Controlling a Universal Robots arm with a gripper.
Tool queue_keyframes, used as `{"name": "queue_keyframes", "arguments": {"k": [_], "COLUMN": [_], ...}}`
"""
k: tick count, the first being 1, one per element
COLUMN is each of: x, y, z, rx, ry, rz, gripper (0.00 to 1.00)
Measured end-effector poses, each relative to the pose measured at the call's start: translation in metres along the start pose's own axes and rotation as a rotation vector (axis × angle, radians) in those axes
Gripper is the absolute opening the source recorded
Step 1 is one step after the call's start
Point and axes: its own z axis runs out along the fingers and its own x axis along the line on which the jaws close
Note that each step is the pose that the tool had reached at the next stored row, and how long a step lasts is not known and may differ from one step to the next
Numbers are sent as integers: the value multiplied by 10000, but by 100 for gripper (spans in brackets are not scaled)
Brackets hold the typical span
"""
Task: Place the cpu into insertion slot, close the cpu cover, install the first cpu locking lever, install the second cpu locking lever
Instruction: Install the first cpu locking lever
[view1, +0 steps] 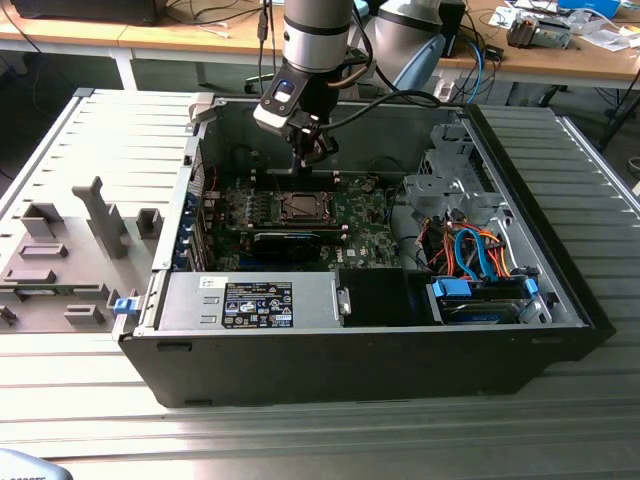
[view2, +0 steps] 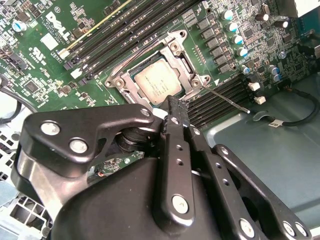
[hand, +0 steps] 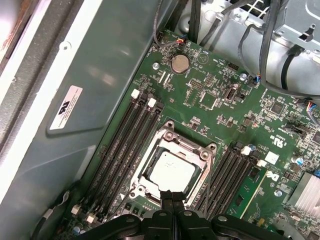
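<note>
gripper (hand: 170, 194) near cpu (hand: 171, 171) — pale silver square

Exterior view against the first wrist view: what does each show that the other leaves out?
The exterior view adds the whole open computer case, the robot arm reaching in from above, orange and blue cables and a grey parts tray on the exterior view's left. The first wrist view adds close detail: a round coin battery, a white label on the case wall. Both share the cpu seated in the insertion slot, with the gripper above it.
</note>
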Motion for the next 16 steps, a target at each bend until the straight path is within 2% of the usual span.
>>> {"name": "queue_keyframes", "arguments": {"k": [16], "x": [0], "y": [0], "z": [0], "rx": [3], "ry": [-3], "rz": [-94], "gripper": [11]}}
